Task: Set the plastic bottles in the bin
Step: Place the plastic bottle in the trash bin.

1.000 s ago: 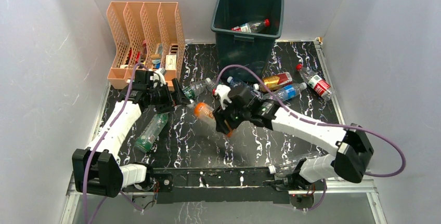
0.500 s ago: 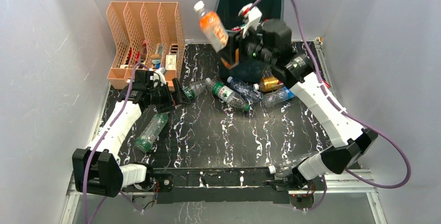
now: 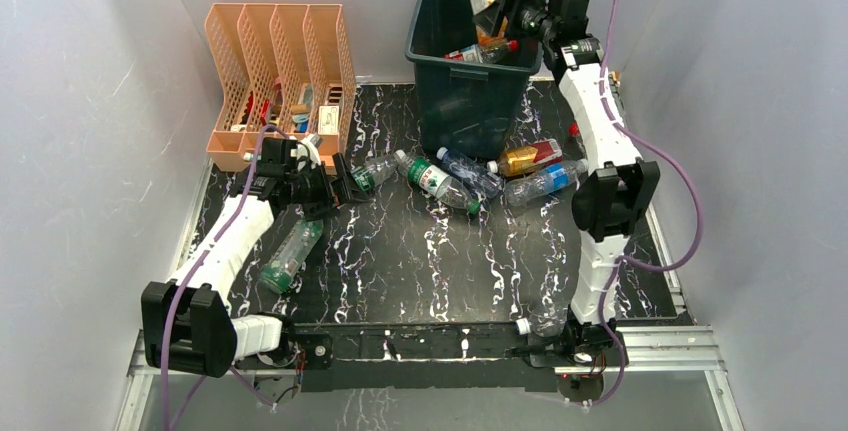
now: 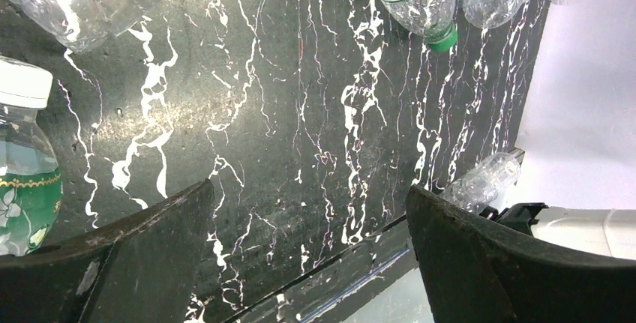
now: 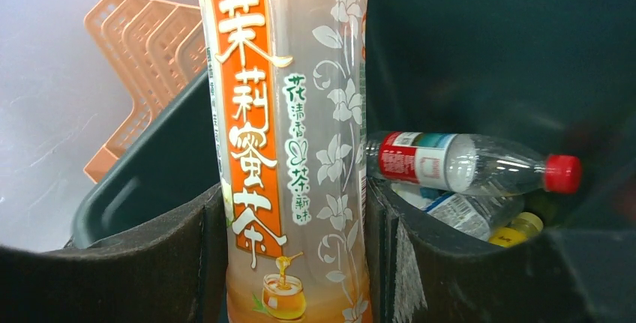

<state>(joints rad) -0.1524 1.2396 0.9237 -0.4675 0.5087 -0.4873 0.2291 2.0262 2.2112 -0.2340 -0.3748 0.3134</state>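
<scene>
Up from the desk [image 3: 400, 261] since a second ago, my right fingers [image 5: 157, 263] now pinch the orange tea bottle [image 5: 289, 151] high over the green bin [image 3: 465, 101]. My left fingers [image 4: 142, 240] hang spread wide well above the desk, with loose bottles [image 3: 440, 179] lying near.
</scene>
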